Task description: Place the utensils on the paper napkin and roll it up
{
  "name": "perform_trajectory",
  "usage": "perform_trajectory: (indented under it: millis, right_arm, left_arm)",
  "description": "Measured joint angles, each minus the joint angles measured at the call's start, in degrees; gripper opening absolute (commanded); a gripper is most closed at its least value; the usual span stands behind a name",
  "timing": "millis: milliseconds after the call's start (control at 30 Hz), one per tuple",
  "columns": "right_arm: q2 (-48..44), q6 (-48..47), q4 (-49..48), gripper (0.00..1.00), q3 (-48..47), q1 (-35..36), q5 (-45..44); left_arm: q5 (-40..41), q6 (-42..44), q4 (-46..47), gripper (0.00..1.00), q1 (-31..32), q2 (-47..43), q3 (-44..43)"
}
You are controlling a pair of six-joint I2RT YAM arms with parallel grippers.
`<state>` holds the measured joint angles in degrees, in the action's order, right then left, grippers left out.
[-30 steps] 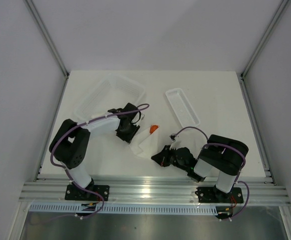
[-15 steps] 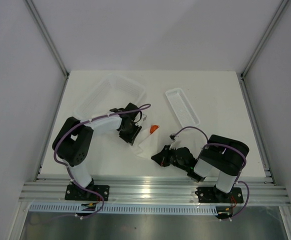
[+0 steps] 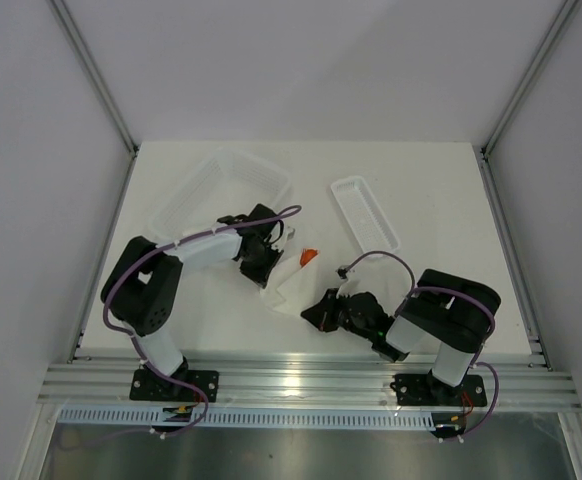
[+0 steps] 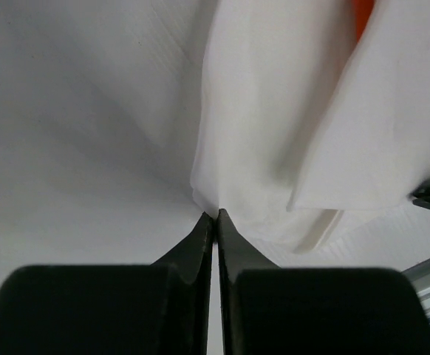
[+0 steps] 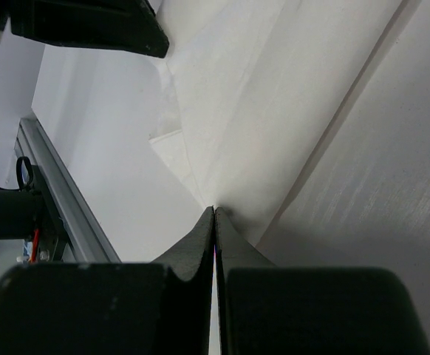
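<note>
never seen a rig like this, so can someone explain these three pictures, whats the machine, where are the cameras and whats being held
These are two robot arms bolted at the near edge of a white table. The wide picture looks down from above and behind them. Each close-up comes from a camera on one wrist, looking along its own black fingers. On the table lie a big clear tray, a small tray and a white napkin wrapped around orange utensils, whose tip pokes out. The left gripper is shut on the napkin's left edge. The right gripper is shut on its near side.
</note>
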<state>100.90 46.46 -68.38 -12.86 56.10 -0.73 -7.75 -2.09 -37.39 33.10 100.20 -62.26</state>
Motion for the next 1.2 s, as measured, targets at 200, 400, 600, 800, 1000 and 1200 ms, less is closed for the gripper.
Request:
perform_trajectory:
  millis: [200,400,600,800,1000,1200]
  right_arm:
    - [-0.31,-0.2,1.88,0.0,-1.2,0.0,0.02]
    - [-1.49,-0.48,4.57,0.0,-1.86,-0.07,0.17]
    - [-1.81,-0.63,6.93,0.0,-3.15,-0.79,1.09]
    - [-1.92,-0.63,8.22,0.0,-3.93,-1.22,1.97]
    - [-2.69,-0.68,10.8,0.0,-4.87,-1.6,2.8]
    - [-4.0,-1.27,14.08,0.0,-5.64,-1.86,3.15]
  left_arm:
    - [-1.7,0.02,-0.09,0.01,1.36,-2.4,0.0]
    - [-3.13,0.04,-0.57,0.01,2.78,-3.1,0.0]
    - [-5.66,0.0,-1.53,0.01,4.39,-4.11,-1.2]
    - [-9.07,-0.74,-2.27,0.01,4.7,-4.35,-3.63]
    - [-13.86,-2.51,-2.4,0.01,4.7,-4.35,-4.44]
    - [-19.43,-5.11,-1.75,0.01,4.72,-3.89,-4.52]
